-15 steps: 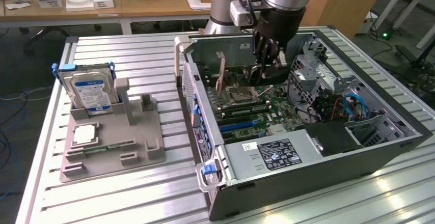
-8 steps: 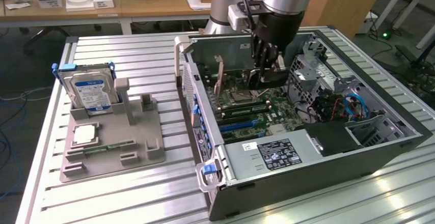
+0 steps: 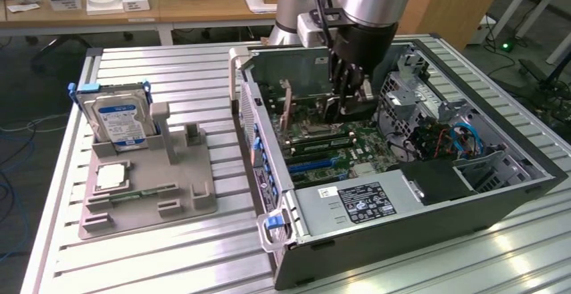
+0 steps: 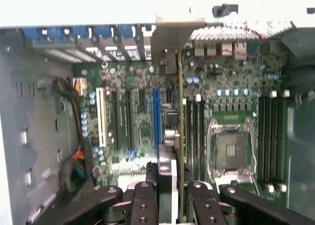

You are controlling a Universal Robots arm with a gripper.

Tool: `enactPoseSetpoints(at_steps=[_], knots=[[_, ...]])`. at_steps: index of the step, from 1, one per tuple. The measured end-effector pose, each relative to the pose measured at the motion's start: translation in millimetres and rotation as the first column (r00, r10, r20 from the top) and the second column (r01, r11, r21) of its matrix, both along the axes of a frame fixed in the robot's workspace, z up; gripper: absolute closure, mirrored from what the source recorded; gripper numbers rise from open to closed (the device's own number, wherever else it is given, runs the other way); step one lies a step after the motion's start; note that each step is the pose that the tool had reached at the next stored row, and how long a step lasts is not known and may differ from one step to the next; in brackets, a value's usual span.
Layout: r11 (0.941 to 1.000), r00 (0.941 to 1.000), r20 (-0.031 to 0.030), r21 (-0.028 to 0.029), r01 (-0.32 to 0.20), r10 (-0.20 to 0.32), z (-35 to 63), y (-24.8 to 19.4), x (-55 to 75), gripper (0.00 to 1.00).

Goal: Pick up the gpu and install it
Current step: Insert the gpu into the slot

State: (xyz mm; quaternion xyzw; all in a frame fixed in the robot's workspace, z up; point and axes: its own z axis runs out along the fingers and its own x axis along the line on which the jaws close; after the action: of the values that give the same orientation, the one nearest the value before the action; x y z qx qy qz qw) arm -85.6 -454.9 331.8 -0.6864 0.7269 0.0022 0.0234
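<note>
Open case (image 3: 402,240) — arm (image 3: 375,0) upright with gpu (image 4: 179,112)

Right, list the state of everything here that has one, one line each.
Thin green gpu card with silver bracket: gripped edge-on above the green motherboard; whether it is seated cannot be told.
Black claw: shut on the card.
Dark computer case: lying on its side, side panel off.
Silver hard drive with blue label: upright in the grey holder.
Square processor socket: empty.
</note>
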Motion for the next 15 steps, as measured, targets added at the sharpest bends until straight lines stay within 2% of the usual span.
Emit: enactPoseSetpoints(at_steps=[5, 10, 15], knots=[[1.0000, 1.0000, -0.0001, 0.0000, 0.000, 0.000, -8.0, -0.2, -1.9, 0.72], [1.0000, 1.0000, 0.0000, 0.0001, 0.000, 0.000, -12.9, -5.0, -2.0, 0.72], [1.0000, 1.0000, -0.0001, 0.0000, 0.000, 0.000, -21.5, -5.1, -3.2, 0.72]])
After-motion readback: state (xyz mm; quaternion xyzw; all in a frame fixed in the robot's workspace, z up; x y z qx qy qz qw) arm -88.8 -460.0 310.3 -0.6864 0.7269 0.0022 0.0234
